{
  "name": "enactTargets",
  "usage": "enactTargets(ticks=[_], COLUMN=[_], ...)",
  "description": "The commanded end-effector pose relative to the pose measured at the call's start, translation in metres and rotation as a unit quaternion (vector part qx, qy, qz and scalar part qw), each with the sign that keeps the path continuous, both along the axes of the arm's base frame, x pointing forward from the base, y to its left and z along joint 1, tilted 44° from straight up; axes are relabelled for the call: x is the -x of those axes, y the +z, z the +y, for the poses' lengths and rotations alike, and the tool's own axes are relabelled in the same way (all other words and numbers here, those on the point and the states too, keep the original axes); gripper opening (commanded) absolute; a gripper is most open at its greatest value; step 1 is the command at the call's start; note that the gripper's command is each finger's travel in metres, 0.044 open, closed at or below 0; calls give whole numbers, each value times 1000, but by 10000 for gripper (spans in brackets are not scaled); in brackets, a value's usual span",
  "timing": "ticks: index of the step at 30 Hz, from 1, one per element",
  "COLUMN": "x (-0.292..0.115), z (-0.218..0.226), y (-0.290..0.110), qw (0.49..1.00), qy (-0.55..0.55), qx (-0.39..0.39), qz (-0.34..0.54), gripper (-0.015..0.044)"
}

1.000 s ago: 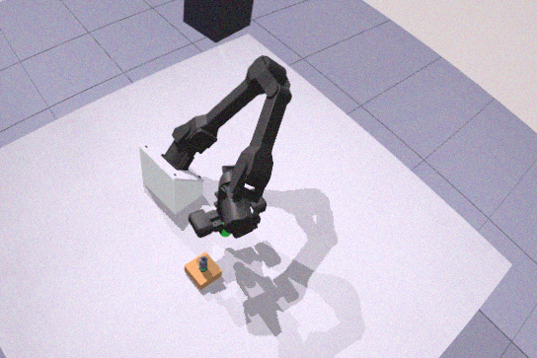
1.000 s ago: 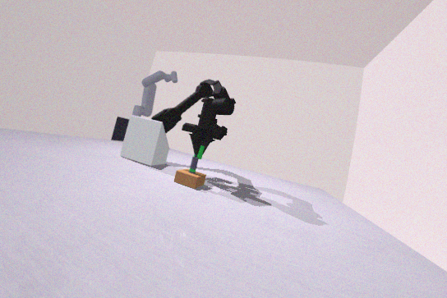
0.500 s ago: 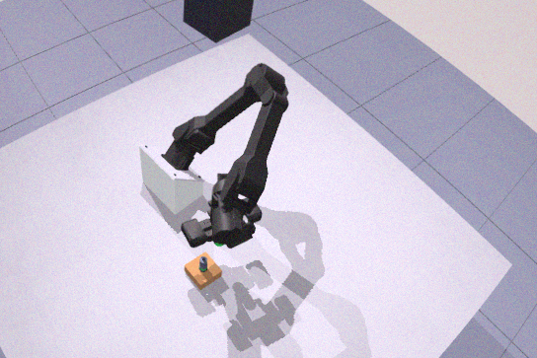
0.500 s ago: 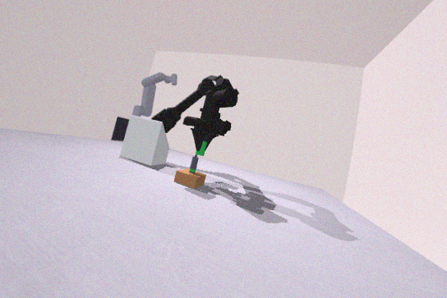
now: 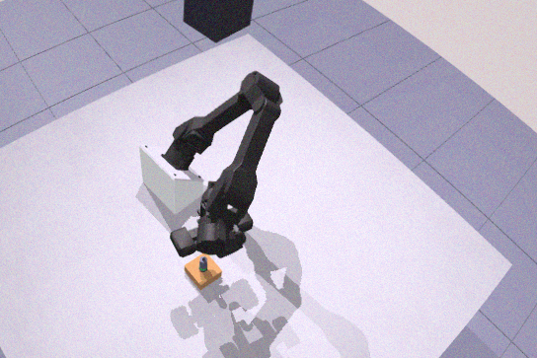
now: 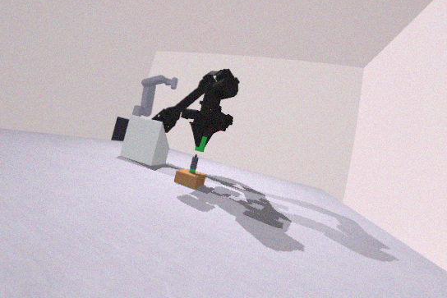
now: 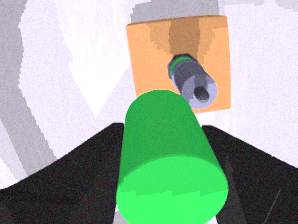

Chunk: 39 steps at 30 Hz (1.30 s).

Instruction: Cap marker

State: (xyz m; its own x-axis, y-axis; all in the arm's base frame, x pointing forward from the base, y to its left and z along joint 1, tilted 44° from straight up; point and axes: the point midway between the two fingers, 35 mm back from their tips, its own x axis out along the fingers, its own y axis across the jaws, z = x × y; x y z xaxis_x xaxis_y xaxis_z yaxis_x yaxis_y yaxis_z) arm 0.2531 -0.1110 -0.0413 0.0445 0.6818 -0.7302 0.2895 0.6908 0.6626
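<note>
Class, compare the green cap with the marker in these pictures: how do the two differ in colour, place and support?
Colour: the cap is bright green; the marker is dark grey with a green band near its foot.
Place: the cap hangs in the air above the marker; the marker stands lower, with a gap between them.
Support: the cap is gripped in the black hand; the marker sits in the orange block on the table.
Both point roughly upright.

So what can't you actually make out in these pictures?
- Top view: the green cap is hidden under the hand.
- Wrist view: the cap covers the fingers' grip on it.
- Exterior view: the marker is too small to show its tip.
- Wrist view: the holder block hides its own socket depth.
</note>
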Motion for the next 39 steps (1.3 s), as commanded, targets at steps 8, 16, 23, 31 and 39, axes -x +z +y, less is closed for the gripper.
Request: enactTargets(ticks=[8, 16, 23, 31, 39], x=[-1, -2, -3, -4, -4], z=[-23, -18, -11, -2, 7], y=[-10, -15, -23, -32, -42], qw=[1000, 1000, 1000, 1000, 1000], qy=[3, 3, 3, 3, 3], qx=[-1, -1, -1, -1, -1], qz=[-3, -3, -3, -3, -3], gripper=[0, 0, 0, 0, 0])
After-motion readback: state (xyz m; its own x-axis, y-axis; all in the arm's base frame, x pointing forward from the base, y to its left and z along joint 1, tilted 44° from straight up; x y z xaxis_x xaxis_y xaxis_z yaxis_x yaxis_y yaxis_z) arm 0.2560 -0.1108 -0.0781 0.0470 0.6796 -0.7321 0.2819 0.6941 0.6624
